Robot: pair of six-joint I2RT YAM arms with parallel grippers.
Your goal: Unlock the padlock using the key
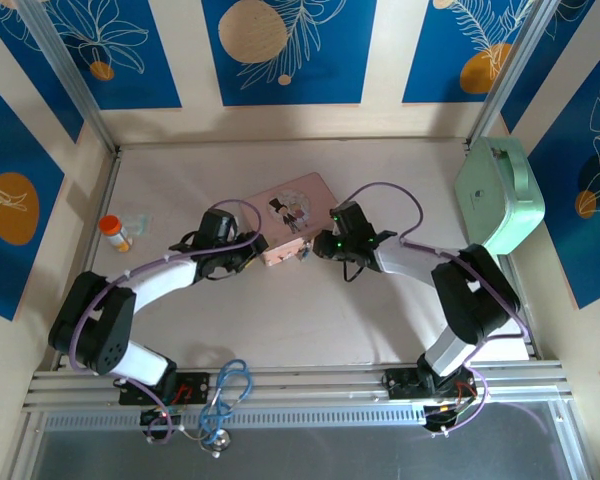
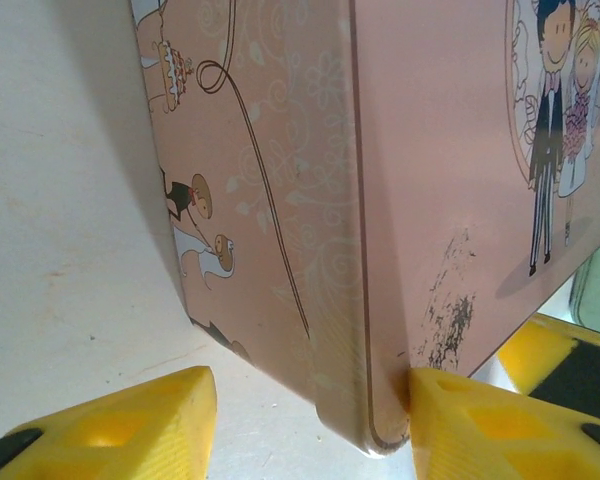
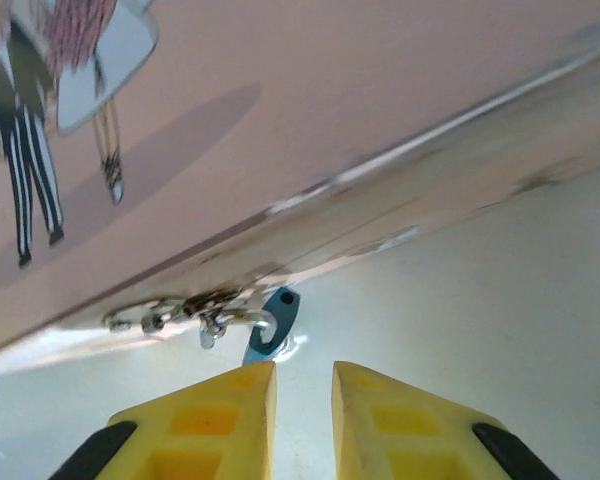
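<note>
Right gripper (image 3: 303,400) ajar, padlock (image 3: 268,325) blurred, perhaps half-hidden

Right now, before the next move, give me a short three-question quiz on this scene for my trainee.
1. True or false: the right gripper is shut on the padlock.
2. What does the left gripper straddle? A, a corner of the tin; B, the bottle; C, the green case.
3. What colour is the padlock's coloured part?
Key: 1 false, the padlock lies just ahead of it, not between its jaws; 2 A; 3 blue.
</note>
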